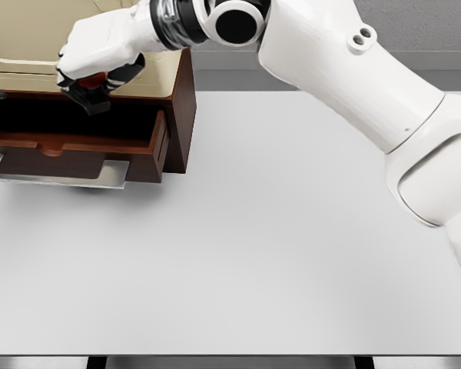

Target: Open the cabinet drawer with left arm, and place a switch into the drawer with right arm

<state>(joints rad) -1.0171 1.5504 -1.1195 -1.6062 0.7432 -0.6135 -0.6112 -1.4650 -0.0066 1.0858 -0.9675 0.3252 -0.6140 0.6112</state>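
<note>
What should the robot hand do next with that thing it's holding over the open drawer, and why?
Probably lower a little and let go. The right robot hand hangs above the open drawer of the cabinet, fingers curled around a dark object with a red part, likely the switch. It looks like it's over the opening, so it should drop inside.

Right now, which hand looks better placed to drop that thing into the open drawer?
The right hand: it holds the switch directly above the open drawer. Only a fingertip of the left hand is visible.
</note>
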